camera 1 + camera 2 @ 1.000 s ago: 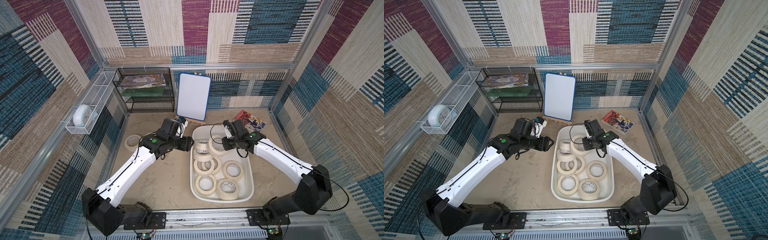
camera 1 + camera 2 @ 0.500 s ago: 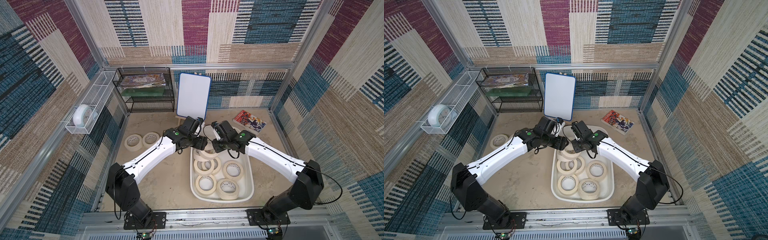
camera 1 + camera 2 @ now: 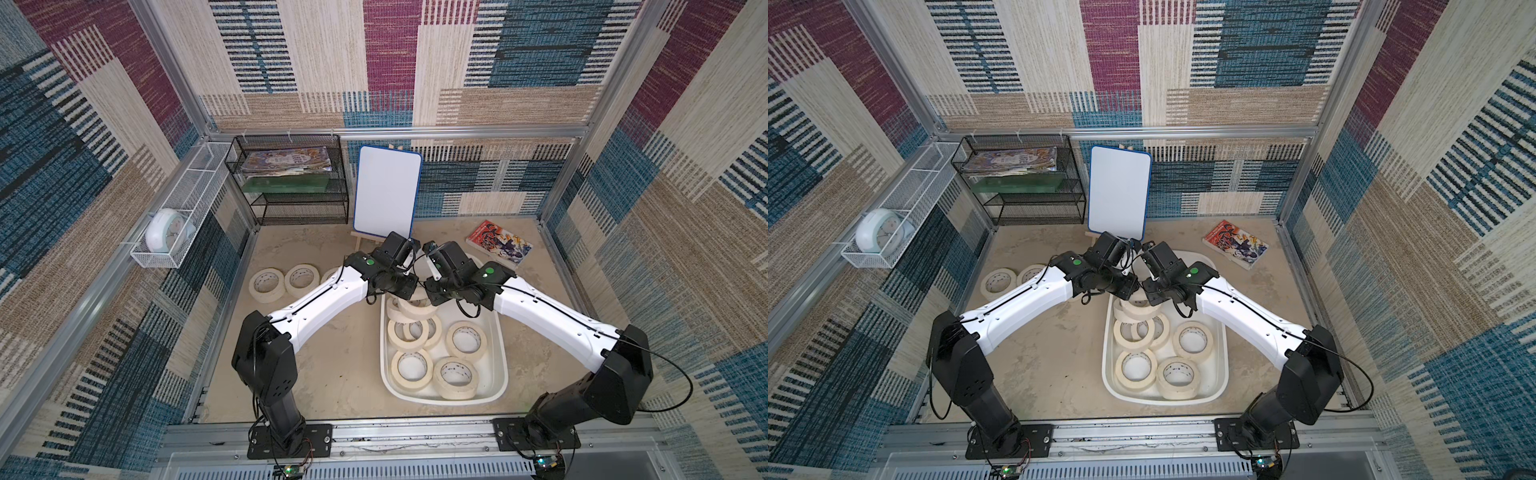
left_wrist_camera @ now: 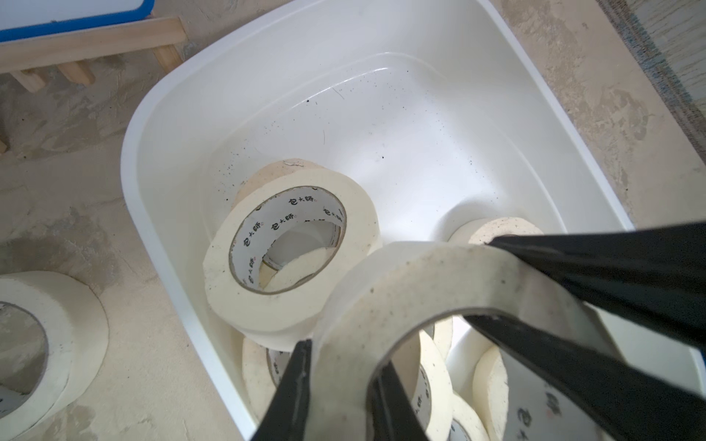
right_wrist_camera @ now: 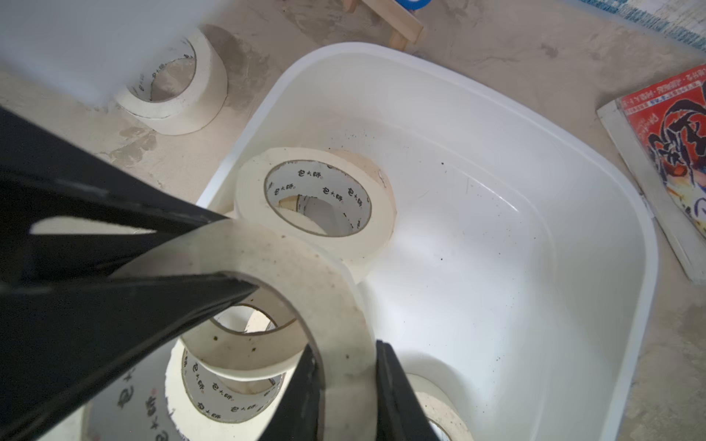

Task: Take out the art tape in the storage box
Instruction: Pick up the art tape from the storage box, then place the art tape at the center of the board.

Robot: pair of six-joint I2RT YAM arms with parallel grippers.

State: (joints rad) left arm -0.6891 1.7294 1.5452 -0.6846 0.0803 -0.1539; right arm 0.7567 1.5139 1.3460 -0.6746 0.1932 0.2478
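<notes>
Gripping one roll of the art tape (image 4: 420, 275) between them, the two arms met over the far end of the storage box (image 3: 496, 332), which lay right of centre on the bench (image 3: 332, 374). The left fingers (image 4: 300, 374) were clenched on the roll's wall, one outside the ring and one inside. The right fingers (image 5: 395, 385) pinched the same ring at another spot, and the roll hung tilted over the rolls beneath.

Just beyond it a second roll (image 4: 290, 244) leaned in the far-left part of the box, propped on others. Its white core bore repeated dark characters reading 包大師. The same print showed on a lower roll (image 5: 214, 393).

Nearer, flat rolls (image 3: 466, 340) filled the box, their core print too small to read in both top views. Loose rolls (image 3: 268, 284) lay flat on the bench to the left, apart from the box.

At far right a red magazine (image 3: 498, 248) lay flat, its bold black characters and small white lettering unreadable. A white board (image 3: 388, 189) stood beyond the box.
</notes>
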